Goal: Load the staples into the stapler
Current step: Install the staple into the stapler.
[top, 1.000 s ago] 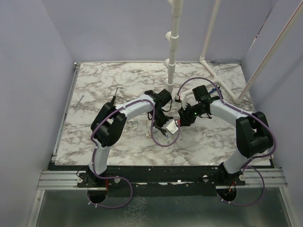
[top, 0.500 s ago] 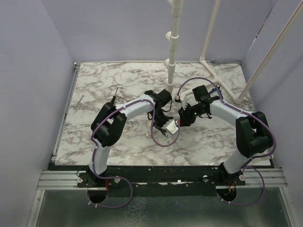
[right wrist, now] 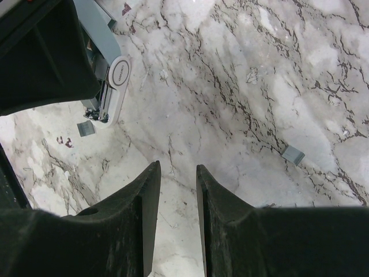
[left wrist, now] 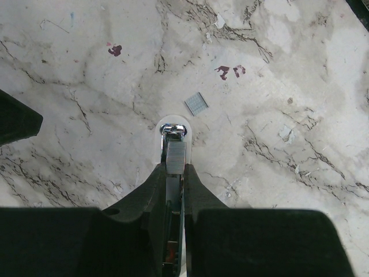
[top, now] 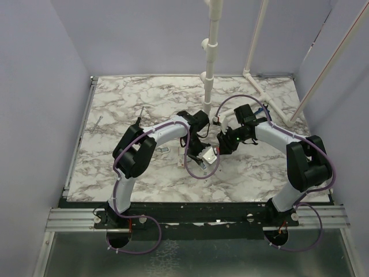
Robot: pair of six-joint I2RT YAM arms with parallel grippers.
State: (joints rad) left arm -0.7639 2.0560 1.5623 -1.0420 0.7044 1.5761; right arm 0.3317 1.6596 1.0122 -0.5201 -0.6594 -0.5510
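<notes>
My left gripper (left wrist: pixel 173 168) is shut on the stapler (left wrist: pixel 173 131). The stapler's white rounded end and open metal channel stick out ahead of the fingers, just above the marble table. A ribbed silvery piece (left wrist: pixel 176 156) lies in that channel. A short grey strip of staples (left wrist: pixel 196 104) lies on the table just beyond the stapler's tip. In the right wrist view the stapler (right wrist: pixel 112 86) shows at upper left with that strip (right wrist: pixel 86 128) beside it. My right gripper (right wrist: pixel 177 167) stands open over bare marble to the stapler's right, with nothing between its fingers. In the top view both grippers (top: pixel 198 151) (top: pixel 221 145) meet at mid-table.
Another small grey strip (right wrist: pixel 293 154) lies on the table to the right of my right gripper. A small white piece (top: pixel 180 163) lies left of the stapler. White pipes (top: pixel 211 52) rise at the back of the table. Thin tools (top: pixel 138 118) lie at the left.
</notes>
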